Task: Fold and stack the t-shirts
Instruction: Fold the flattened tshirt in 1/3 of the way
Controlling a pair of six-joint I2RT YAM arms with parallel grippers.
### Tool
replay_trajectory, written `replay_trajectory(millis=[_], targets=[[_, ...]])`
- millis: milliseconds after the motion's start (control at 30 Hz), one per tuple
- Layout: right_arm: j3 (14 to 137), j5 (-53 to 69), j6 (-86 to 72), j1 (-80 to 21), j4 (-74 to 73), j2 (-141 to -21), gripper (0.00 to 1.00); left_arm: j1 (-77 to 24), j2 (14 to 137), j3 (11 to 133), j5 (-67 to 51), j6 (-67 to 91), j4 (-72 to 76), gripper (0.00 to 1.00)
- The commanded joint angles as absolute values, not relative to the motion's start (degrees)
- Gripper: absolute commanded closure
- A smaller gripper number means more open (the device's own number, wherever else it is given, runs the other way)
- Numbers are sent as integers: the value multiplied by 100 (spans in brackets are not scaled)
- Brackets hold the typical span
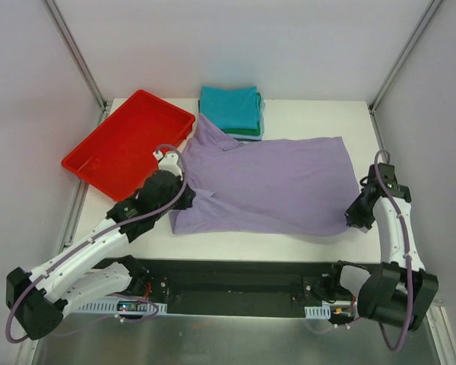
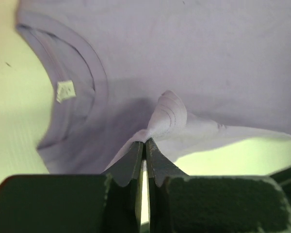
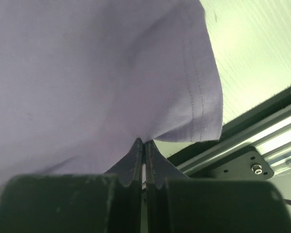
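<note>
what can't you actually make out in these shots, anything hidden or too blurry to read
- Top view: how many folded tees lie in the stack; its teal top layer covers the rest, and the purple shirt overlaps its near corner.
- Top view: exactly where the left gripper and the right gripper pinch the cloth, hidden under their own wrists.
- Left wrist view: the print on the collar label, too small and blurred.
</note>
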State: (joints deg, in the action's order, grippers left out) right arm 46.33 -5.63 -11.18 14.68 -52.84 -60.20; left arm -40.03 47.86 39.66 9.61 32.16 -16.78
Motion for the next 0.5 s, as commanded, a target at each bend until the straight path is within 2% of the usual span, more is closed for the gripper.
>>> replay_trajectory(millis=[0, 200, 367, 467], targets=[[5351, -659, -897, 1239, -5335, -6739, 100, -3912, 5438, 4499, 2116, 2576, -1134, 100], [6327, -598, -756, 1116, -5071, -7899, 100, -3595, 6450, 4991, 1838, 1917, -485, 100], [6898, -431, -730, 1064, -4887, -8814, 100, -3094, 7565, 5633, 1100, 1635, -422, 100], [7223, -466, -721, 1046, -4860, -9245, 99, -2927, 8225, 5984, 1037, 1486, -483, 100]])
